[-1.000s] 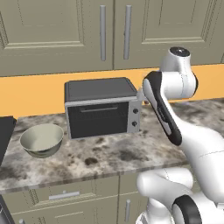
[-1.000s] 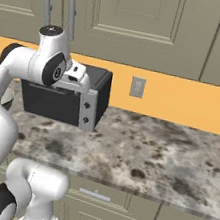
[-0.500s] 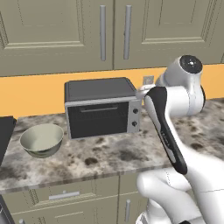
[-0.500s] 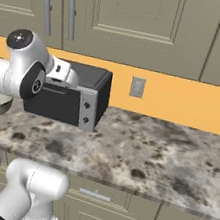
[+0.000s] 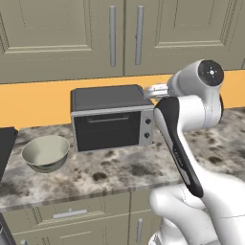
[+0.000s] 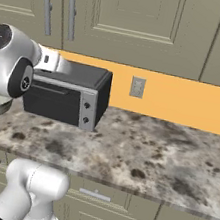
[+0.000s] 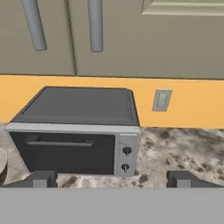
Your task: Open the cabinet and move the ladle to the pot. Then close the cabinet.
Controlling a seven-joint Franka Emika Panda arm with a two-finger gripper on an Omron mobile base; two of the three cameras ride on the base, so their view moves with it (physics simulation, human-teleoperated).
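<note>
The cabinet (image 5: 125, 38) is a wide wall unit above the counter, both grey-beige doors shut, its two long silver handles (image 7: 95, 24) side by side at the middle. My gripper (image 7: 113, 180) is open, its two dark fingertips (image 7: 41, 179) far apart with nothing between them. It hangs in front of the toaster oven, below the handles and facing the wall. My white hand (image 5: 155, 90) sits level with the toaster's top right corner. The ladle and the pot are out of view.
A dark toaster oven (image 5: 112, 119) stands on the granite counter (image 6: 140, 152) under the cabinet. Left of it sits a pale bowl (image 5: 45, 153). A dark object (image 5: 5, 148) cuts in at the far left edge. A wall outlet (image 6: 137, 86) is on the orange backsplash.
My arm's upper joint has swung outward, to the right in the left base view, while the hand has stayed near the toaster's top. The cabinet doors have not moved.
</note>
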